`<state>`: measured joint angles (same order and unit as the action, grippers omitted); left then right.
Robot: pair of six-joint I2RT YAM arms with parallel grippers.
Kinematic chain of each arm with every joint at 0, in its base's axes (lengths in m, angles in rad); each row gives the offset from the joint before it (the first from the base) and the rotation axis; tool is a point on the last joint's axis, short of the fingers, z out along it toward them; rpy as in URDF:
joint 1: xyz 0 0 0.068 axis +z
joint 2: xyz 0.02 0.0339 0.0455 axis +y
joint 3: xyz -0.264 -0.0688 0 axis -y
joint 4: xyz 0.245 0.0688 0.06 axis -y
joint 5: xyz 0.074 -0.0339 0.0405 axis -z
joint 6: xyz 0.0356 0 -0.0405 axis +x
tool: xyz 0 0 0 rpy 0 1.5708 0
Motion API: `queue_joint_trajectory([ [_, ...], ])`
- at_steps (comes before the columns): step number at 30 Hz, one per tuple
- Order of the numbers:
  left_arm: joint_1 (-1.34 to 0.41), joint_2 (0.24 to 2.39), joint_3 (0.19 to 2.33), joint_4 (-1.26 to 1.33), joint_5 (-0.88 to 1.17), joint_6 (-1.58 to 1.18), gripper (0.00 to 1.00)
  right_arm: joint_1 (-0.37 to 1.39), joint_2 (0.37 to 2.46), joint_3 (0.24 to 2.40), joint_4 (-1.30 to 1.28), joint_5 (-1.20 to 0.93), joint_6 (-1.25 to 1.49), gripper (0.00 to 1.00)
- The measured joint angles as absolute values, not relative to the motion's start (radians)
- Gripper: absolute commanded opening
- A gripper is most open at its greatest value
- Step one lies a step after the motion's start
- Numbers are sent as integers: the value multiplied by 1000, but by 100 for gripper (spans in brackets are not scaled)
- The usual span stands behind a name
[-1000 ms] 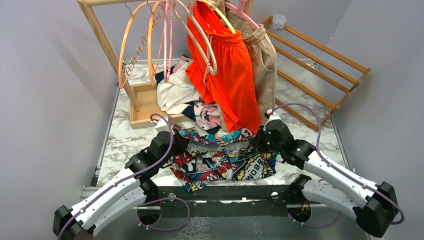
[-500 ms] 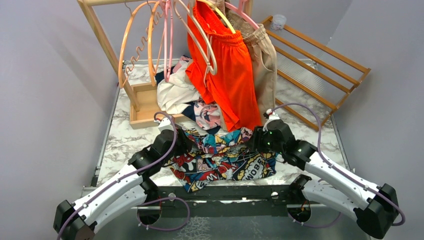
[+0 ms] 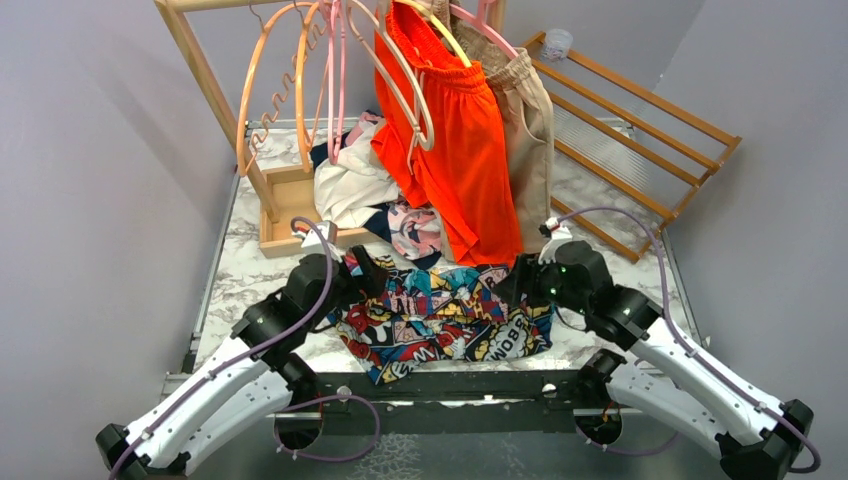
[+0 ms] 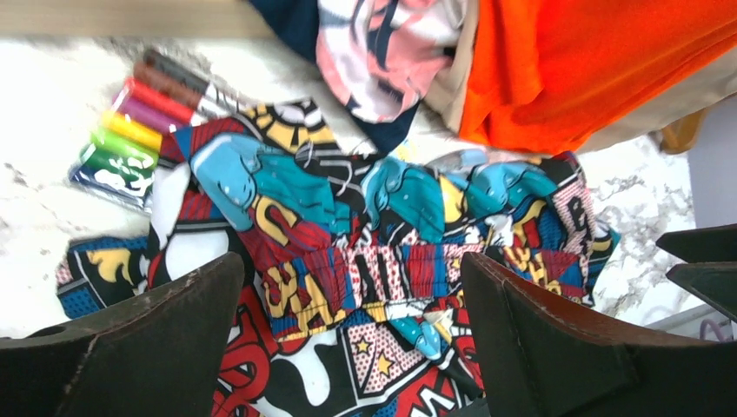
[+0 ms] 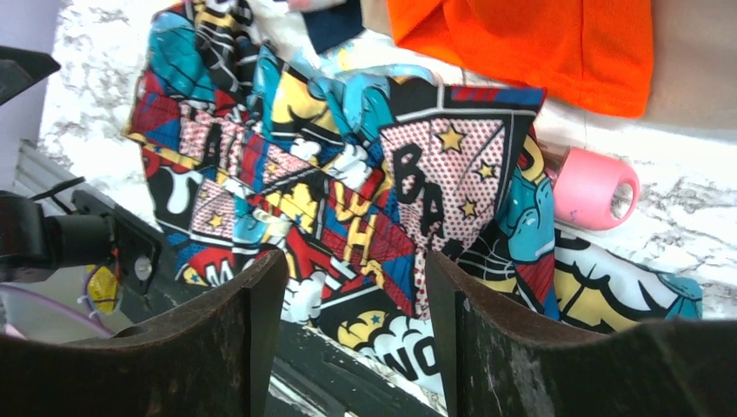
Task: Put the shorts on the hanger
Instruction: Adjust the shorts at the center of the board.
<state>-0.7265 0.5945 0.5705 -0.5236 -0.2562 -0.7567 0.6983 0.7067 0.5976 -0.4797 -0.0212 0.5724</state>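
The comic-print shorts (image 3: 440, 318) lie crumpled on the marble table near its front edge, with the waistband (image 4: 391, 274) running across the middle. My left gripper (image 3: 352, 268) hovers at their left end, wide open above the waistband (image 4: 352, 265), with nothing between its fingers. At the right end my right gripper (image 3: 517, 285) also stands open over the fabric (image 5: 355, 261), holding nothing. A thin pale curved strip (image 5: 374, 76) shows at the shorts' far edge. I cannot tell whether it is the hanger, which otherwise does not show.
Behind the shorts lies a heap of clothes (image 3: 352, 185) beside a wooden box (image 3: 288, 205). Orange shorts (image 3: 460, 150) and beige shorts (image 3: 530, 115) hang from the rack with orange (image 3: 270, 90), pink and pale hangers. A marker pack (image 4: 130, 139) and a pink cup (image 5: 593, 187) flank the shorts.
Both grippers opened and let go of the shorts' waistband, which sank onto the table. Both grippers rose a little.
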Motion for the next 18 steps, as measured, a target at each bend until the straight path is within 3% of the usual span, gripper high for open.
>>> queue_joint_trajectory([
  [11,-727,524,677,-497,-331,-494,99,698,793,1035,-540,-131,334,61],
  [18,-727,526,650,-400,-254,-359,98,698,986,1338,-437,-160,276,61],
])
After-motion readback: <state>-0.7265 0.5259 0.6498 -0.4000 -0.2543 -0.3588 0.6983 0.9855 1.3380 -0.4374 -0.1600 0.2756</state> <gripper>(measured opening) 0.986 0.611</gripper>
